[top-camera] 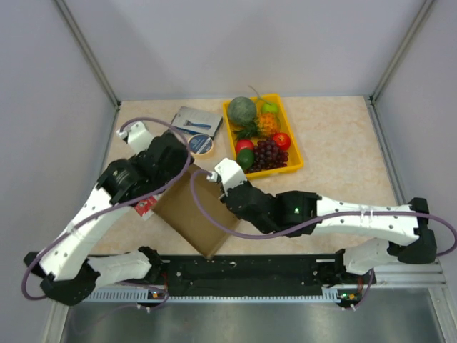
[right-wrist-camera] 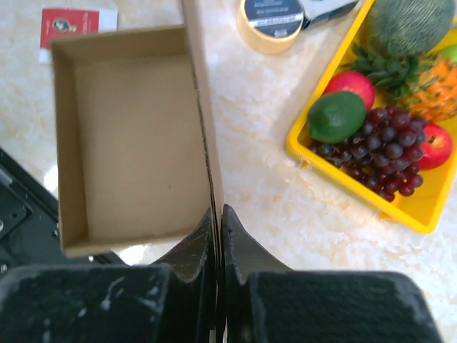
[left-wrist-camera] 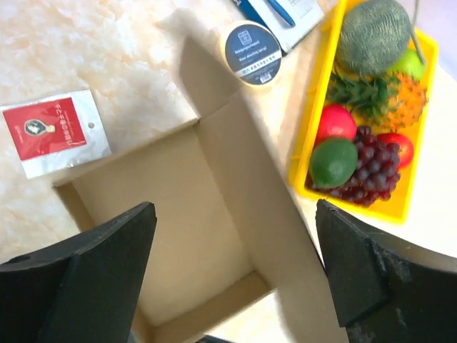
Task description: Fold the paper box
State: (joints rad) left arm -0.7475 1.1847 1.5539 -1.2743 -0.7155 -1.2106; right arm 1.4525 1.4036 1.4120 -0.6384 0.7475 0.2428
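Observation:
The paper box point(top-camera: 193, 214) is a brown cardboard tray with raised walls, lying at the table's near middle. It also shows in the left wrist view point(left-wrist-camera: 186, 229) and the right wrist view point(right-wrist-camera: 128, 136). My right gripper point(right-wrist-camera: 217, 214) is shut on the box's right wall, one finger on each side. In the top view the right gripper point(top-camera: 227, 191) sits at the box's right edge. My left gripper point(left-wrist-camera: 235, 271) is open and empty, hovering above the box's far left part; in the top view the left gripper point(top-camera: 166, 166) is over that corner.
A yellow fruit tray point(top-camera: 298, 158) with toy fruit stands at the back right of the box. A tape roll point(top-camera: 201, 144) and a blue-grey packet point(top-camera: 196, 120) lie behind the box. A red and white sachet point(left-wrist-camera: 56, 132) lies left of it.

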